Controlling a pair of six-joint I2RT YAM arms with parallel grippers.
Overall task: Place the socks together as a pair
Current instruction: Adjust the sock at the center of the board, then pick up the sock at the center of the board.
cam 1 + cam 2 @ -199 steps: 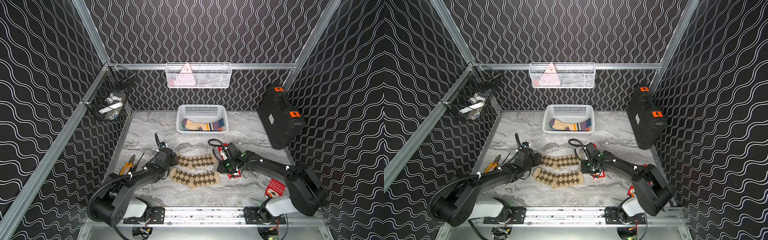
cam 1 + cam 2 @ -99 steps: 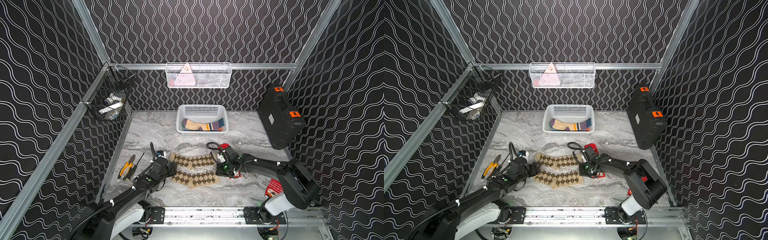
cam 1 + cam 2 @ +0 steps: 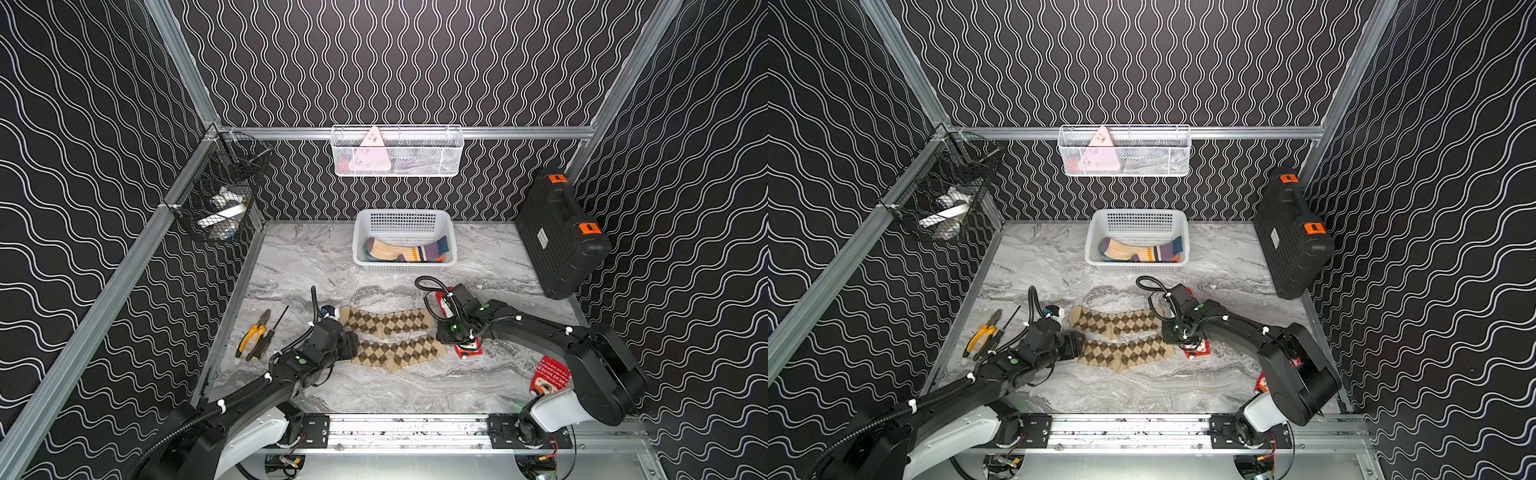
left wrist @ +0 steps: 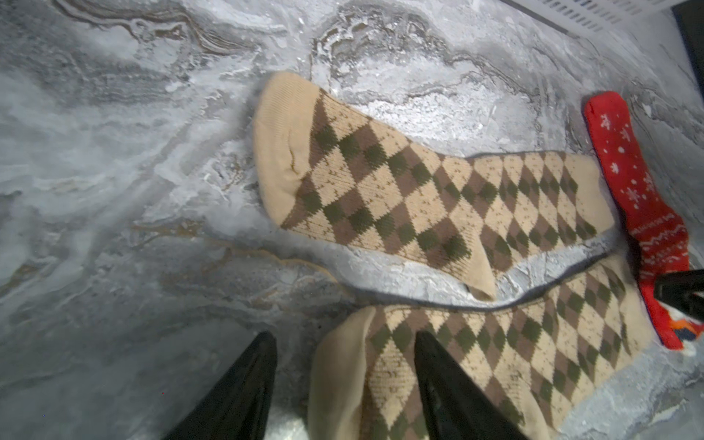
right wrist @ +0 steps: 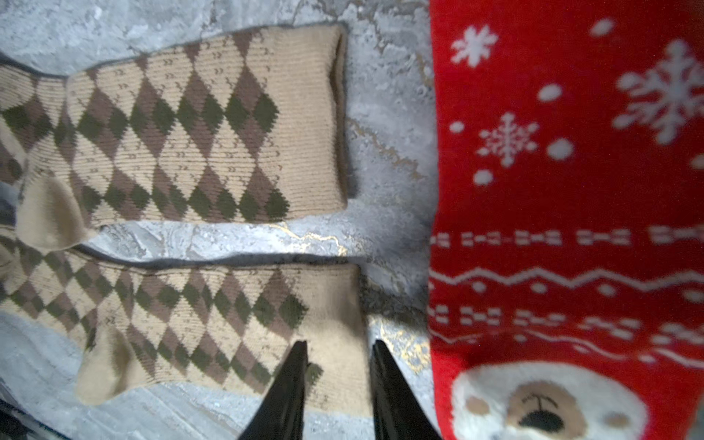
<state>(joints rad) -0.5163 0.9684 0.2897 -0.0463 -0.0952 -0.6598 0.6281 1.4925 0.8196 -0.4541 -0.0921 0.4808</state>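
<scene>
We're on the tan argyle pair. The near argyle sock (image 3: 401,352) lies just beside the far argyle sock (image 3: 384,322) on the table (image 3: 415,390), not stacked yet. The left gripper (image 4: 343,337) is spread around its toe and the right gripper (image 5: 340,344) is narrowly parted over its cuff (the red sock (image 5: 552,190) sits right next to it). Next we'd probably pinch both ends and lay it on its twin.

Wavy black walls (image 3: 415,62), grey marble tabletop (image 3: 415,386)

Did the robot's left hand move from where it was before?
Yes. The left hand moved toward the front, away from the white basket, from the far argyle sock to the near argyle sock.
</scene>
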